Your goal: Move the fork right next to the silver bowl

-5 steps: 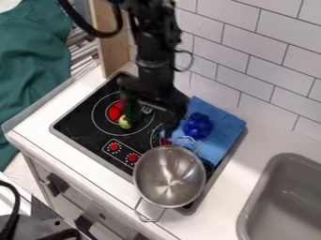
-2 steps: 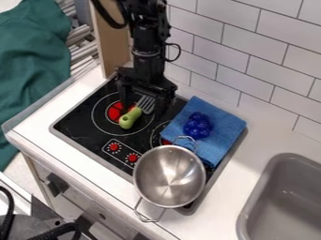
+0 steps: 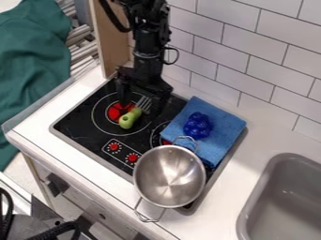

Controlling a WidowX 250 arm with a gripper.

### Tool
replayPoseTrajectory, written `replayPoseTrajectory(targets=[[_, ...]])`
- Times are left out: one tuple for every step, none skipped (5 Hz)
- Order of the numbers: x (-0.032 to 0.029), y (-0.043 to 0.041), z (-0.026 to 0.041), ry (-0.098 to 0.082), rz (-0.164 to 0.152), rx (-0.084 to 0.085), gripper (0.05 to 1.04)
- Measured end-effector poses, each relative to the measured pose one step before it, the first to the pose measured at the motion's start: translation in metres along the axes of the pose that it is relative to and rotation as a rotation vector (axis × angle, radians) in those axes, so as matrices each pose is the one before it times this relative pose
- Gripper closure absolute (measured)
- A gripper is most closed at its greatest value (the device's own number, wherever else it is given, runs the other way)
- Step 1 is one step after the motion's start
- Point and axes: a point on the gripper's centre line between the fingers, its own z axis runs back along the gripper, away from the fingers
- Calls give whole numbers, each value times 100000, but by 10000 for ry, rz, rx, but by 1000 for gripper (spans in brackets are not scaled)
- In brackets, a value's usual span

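Fork (image 3: 129, 118) lies with tine tips hard to discern by the hand (image 3: 140, 108).

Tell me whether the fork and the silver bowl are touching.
Apart. The camera view shows a stretch of black stovetop between the green-handled fork and the silver bowl.
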Motion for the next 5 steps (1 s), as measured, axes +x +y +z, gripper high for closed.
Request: replayPoseTrajectory(targets=[[-554,638,-1216,411,129,-75,82],[149,-309,-587,55,-88,-357,135],[-179,-508,-234,-45,-152,-283,412],[265,-1271,-59,-130,-174,-337,702],[-59,-1432,300,-464,-90,-343,804]])
